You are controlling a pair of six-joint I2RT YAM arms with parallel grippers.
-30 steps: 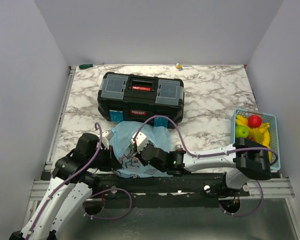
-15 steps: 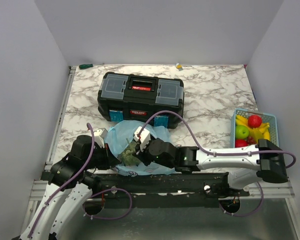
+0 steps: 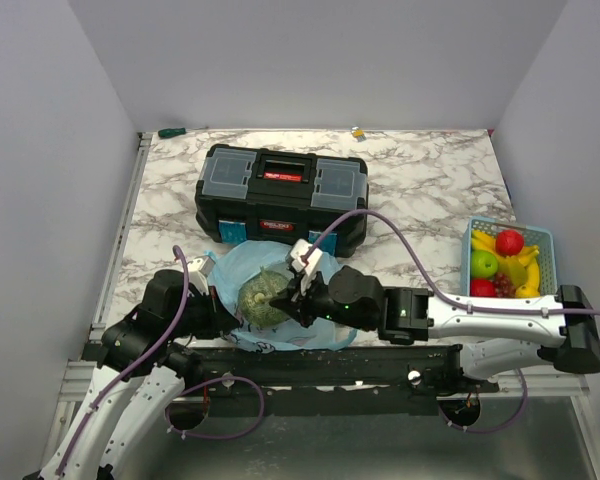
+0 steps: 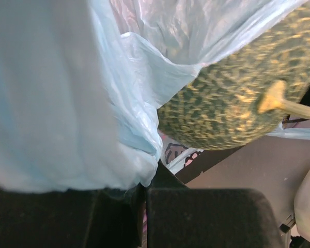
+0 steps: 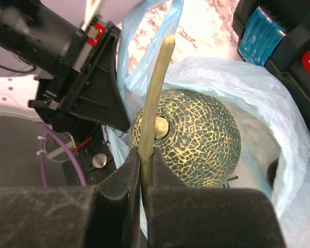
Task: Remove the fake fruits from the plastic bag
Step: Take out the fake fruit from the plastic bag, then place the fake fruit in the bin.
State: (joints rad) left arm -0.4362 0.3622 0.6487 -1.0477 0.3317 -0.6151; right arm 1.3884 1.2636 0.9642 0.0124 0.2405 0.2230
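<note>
The melon [image 3: 264, 297] is up in plain sight now, where a second ago only blue film showed — the right gripper [image 5: 144, 160] pinches its stem [image 5: 157, 88] tight, the left gripper [image 4: 143, 190] clamps the plastic bag [image 3: 230, 268] by the toolbox [image 3: 280, 190] — so this fruit looks nearly free

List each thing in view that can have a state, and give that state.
plastic bag, open, one edge pinched
melon, inside the bag's mouth, gripped by its stem
toolbox, lid closed
basket, holding fruit
left gripper, shut on the plastic bag
right gripper, shut on the melon's stem
</note>
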